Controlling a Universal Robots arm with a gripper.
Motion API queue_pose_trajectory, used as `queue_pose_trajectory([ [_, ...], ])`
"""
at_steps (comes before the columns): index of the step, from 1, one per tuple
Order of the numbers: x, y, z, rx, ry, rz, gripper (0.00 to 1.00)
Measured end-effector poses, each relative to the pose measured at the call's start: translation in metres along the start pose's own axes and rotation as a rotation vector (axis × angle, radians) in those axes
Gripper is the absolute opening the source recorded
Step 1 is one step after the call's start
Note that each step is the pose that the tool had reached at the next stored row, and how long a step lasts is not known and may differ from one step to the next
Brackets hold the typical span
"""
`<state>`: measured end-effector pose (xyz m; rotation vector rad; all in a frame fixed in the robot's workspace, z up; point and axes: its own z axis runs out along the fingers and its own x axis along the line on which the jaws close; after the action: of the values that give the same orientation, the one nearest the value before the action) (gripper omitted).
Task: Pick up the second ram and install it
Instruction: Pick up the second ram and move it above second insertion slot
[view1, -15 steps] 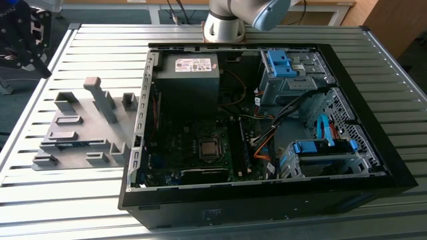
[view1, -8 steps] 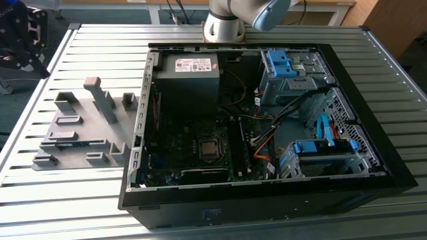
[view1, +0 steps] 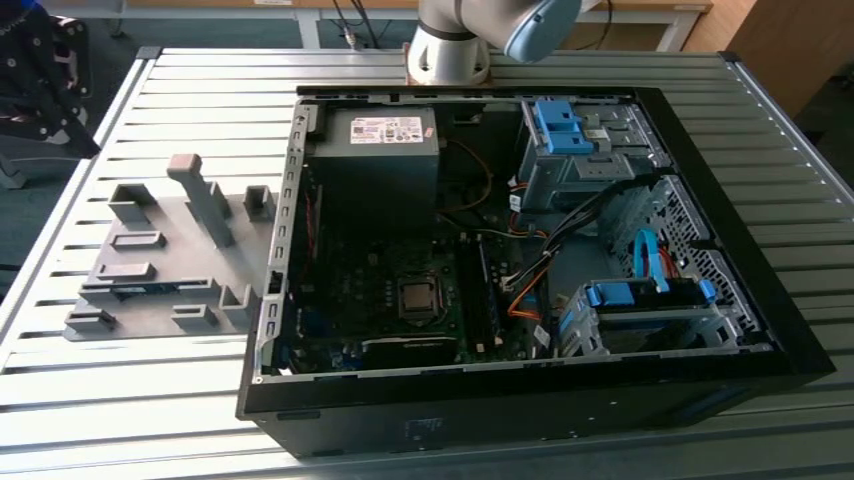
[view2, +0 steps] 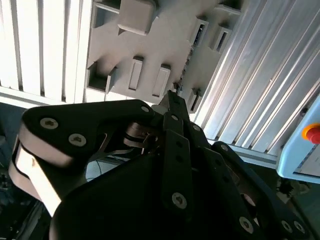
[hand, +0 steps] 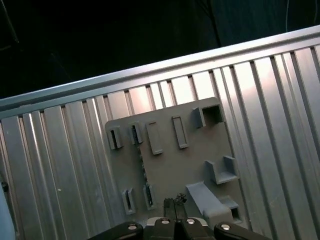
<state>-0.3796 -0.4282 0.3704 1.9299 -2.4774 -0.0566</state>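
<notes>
The second ram stands on its long edge in the grey fixture, held between one pair of slotted blocks. It shows as a thin blue-green strip at the exterior view's left, and as a thin dark line in both wrist views. My gripper hangs well above the fixture, its tips over the plate's edge, a little to one side of the ram's line. Its dark fingers meet at the tips, shut with nothing between them.
An open black computer case lies on the slatted metal table, to the exterior view's right of the fixture, with the motherboard, cables and blue drive cages exposed. The arm's base stands behind it. A pale-blue pendant with a red button sits on the table.
</notes>
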Motion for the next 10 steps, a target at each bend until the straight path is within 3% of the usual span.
queue_pose_trajectory([
  [10,0.0036,0.0105,0.0015,0.0038,0.0004,-0.056,0.11],
])
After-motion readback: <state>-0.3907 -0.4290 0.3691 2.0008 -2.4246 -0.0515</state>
